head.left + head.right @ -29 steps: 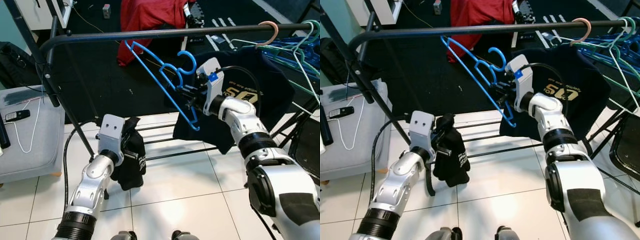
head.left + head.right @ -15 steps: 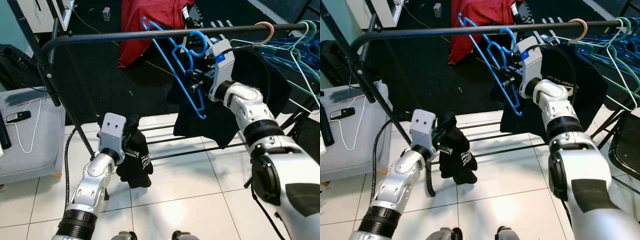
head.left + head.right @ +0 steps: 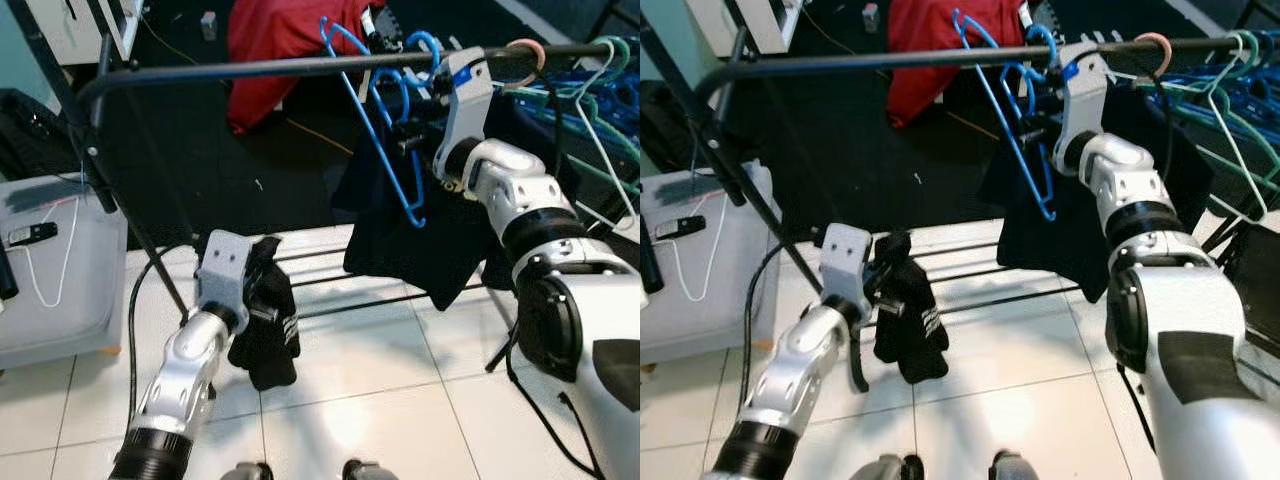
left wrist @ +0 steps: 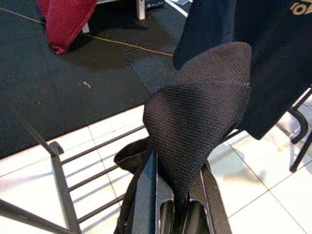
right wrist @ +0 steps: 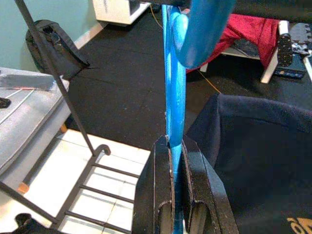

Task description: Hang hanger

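Down at the left, near the tiled floor (image 3: 340, 400), the left gripper (image 3: 262, 300) has its jaws closed on a bunched black cloth (image 3: 268, 335) that droops below it, in front of the rack's low crossbars. Across the top runs the black rail (image 3: 250, 68). Up at the right, the right gripper (image 3: 408, 135) is raised to the rail, jaws clamped on the blue hanger (image 3: 385, 130), whose hook is at rail height. Behind it hangs a dark shirt (image 3: 400, 245); further right, more hangers (image 3: 590, 95) crowd the rail.
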Controlling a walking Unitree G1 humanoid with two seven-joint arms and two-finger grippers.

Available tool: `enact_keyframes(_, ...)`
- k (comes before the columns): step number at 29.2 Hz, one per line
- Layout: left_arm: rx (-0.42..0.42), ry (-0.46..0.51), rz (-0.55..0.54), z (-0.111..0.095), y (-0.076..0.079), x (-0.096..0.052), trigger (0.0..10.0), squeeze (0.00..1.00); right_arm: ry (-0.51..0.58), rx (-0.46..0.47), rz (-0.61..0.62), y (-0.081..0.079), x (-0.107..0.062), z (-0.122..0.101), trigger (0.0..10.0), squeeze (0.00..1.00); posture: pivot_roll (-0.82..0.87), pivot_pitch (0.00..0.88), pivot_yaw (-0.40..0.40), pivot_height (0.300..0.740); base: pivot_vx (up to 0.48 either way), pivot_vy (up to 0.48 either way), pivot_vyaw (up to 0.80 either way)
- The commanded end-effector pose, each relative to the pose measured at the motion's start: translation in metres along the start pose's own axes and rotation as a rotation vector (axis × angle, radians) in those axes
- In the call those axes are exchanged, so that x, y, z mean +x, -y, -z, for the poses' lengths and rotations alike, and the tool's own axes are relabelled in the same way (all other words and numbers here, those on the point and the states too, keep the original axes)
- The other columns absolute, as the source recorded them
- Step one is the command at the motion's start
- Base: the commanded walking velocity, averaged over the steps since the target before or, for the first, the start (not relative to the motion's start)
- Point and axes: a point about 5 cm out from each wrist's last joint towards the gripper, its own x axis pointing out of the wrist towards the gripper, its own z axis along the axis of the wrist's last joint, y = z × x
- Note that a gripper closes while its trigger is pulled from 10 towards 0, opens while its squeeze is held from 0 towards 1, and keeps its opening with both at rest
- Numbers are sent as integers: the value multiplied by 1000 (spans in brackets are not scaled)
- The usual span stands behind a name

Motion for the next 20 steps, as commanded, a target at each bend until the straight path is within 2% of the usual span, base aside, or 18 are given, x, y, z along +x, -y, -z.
enact_keyframes(1, -5, 0, 0, 0, 0, -4, 10000, 0, 8, -5, 8, 2, 0, -9, 0, 0, -36, 251, -41, 740, 0, 0, 0)
enact_keyframes(7, -6, -8, -10, 2, -1, -10, 10000, 0, -3, -5, 16, 2, 1, -11, 0, 0, -24, 274, -55, 740, 0, 0, 0)
enact_keyframes(12, -4, -33, -15, 6, -3, -20, 10000, 0, -33, 44, 33, 2, 1, -6, 0, 0, -15, 301, -60, 740, 0, 0, 0)
enact_keyframes(20, -2, -44, -14, 6, -3, -24, 10000, 0, -32, 71, 69, 4, 1, -6, 0, 0, -7, 316, -63, 740, 0, 0, 0)
